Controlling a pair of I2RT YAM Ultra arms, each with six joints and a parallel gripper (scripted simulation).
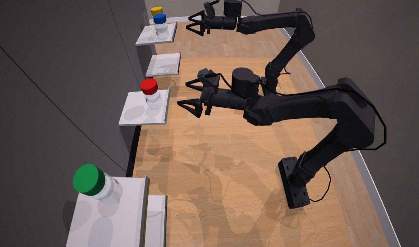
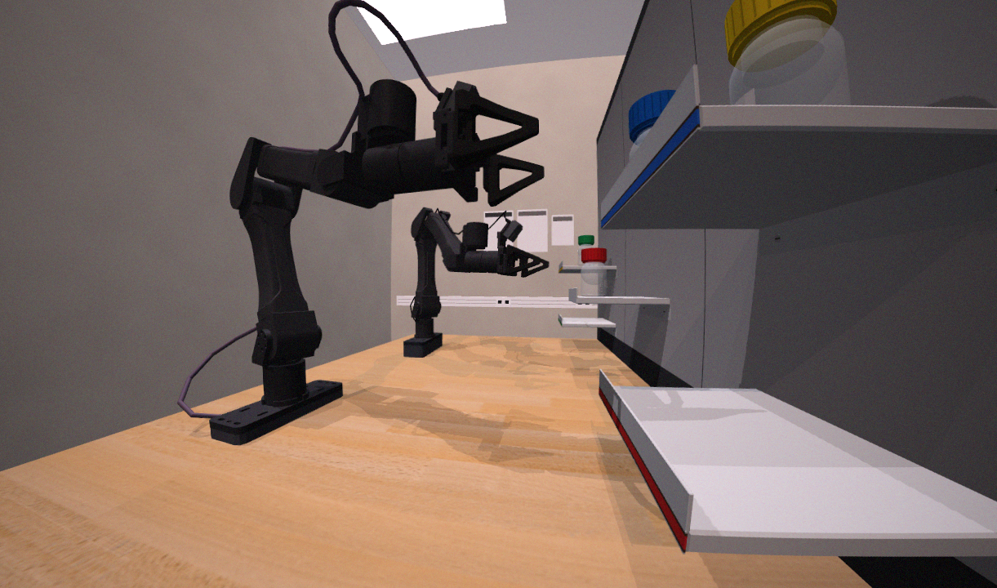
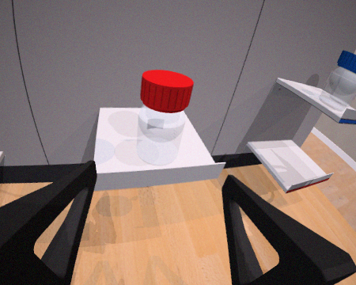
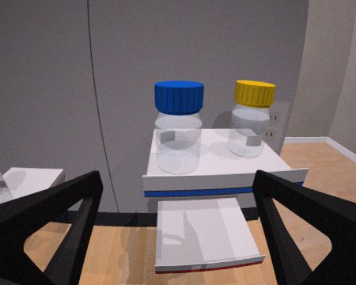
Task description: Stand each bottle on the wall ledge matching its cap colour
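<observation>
A blue-capped bottle (image 1: 159, 26) and a yellow-capped bottle (image 1: 156, 10) stand on the high ledge with a blue strip (image 4: 221, 191). My right gripper (image 1: 188, 22) is open and empty, held away from that ledge and level with it. A red-capped bottle (image 1: 149, 92) stands upright on a white ledge (image 1: 143, 107) whose strip colour I cannot see. My left gripper (image 1: 183, 93) is open and empty, a short way in front of it. A green-capped bottle (image 1: 94, 182) stands on a near ledge with a yellow strip (image 1: 147, 196).
A low ledge with a red strip (image 4: 206, 234) sits empty below the blue one, and it also shows in the exterior view (image 2: 779, 468). A lower ledge with a green edge (image 1: 156, 218) sits beside the yellow one. The grey wall runs behind all the ledges.
</observation>
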